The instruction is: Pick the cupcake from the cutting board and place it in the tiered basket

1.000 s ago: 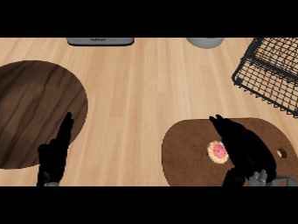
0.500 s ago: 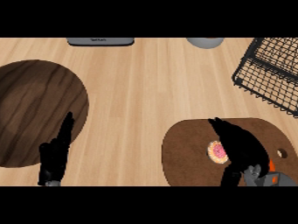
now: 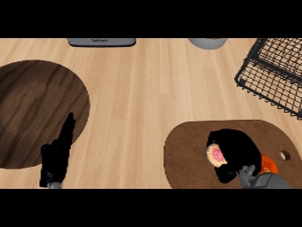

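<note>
The cupcake [image 3: 214, 154], pink-topped, sits on the brown cutting board [image 3: 186, 150] at the lower right. My right hand [image 3: 239, 150] is curled round the cupcake from its right side and covers only its right edge; most of the pink top shows. The black wire tiered basket [image 3: 280, 73] stands at the upper right, apart from the board. My left hand [image 3: 58, 153] rests open at the lower left, fingers pointing up, over the edge of a dark round wooden board [image 3: 29, 111].
A grey appliance [image 3: 101, 41] and a grey cup [image 3: 207, 42] stand along the counter's far edge. An orange patch [image 3: 268, 163] shows on my right arm near the wrist. Bare light wood counter [image 3: 153, 84] lies between the boards and the basket.
My right hand's fingers have gone from stretched out beside the cupcake to curled round it. The left hand has not moved.
</note>
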### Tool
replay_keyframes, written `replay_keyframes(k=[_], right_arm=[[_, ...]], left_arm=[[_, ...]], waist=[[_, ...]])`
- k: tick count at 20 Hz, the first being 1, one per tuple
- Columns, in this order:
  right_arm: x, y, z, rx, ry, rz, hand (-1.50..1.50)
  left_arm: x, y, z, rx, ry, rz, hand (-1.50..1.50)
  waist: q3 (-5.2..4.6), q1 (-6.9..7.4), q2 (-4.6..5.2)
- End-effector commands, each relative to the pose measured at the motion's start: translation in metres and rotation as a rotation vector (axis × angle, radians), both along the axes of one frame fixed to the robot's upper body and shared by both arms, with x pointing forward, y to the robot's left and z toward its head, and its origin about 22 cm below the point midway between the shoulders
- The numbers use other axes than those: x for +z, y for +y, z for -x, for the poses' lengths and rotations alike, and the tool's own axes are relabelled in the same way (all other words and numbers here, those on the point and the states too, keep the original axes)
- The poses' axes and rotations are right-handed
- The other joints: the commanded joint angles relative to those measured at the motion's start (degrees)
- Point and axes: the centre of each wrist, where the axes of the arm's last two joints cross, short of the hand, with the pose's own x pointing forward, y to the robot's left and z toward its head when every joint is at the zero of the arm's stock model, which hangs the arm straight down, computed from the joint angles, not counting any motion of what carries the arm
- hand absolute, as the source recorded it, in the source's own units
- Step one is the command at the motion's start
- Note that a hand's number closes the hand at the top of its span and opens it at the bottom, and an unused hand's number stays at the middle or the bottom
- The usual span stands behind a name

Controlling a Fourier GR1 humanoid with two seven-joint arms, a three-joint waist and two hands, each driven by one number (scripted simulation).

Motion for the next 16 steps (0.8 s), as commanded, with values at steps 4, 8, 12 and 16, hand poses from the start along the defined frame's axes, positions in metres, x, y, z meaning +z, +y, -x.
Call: replay_keyframes(k=[4, 8, 12, 16], right_arm=[[-0.009, -0.051, -0.002, 0.019, -0.105, 0.063, 1.50], [0.010, -0.176, 0.003, -0.237, -0.130, 0.090, 1.50], [0.021, -0.255, 0.019, -0.361, -0.217, 0.101, 1.50], [0.041, -0.294, 0.032, -0.453, -0.339, -0.024, 1.50]], left_arm=[[0.003, 0.003, 0.008, 0.016, 0.056, 0.000, 0.00], [-0.012, 0.006, 0.012, 0.040, 0.047, 0.010, 0.00], [-0.010, 0.001, 0.008, 0.032, 0.040, 0.010, 0.00], [-0.004, 0.016, -0.002, 0.030, 0.049, 0.020, 0.00]], waist=[[-0.19, -0.13, 0.32], [-0.09, -2.77, 0.48], [-0.11, -1.62, 0.45], [-0.19, -1.51, 0.33]])
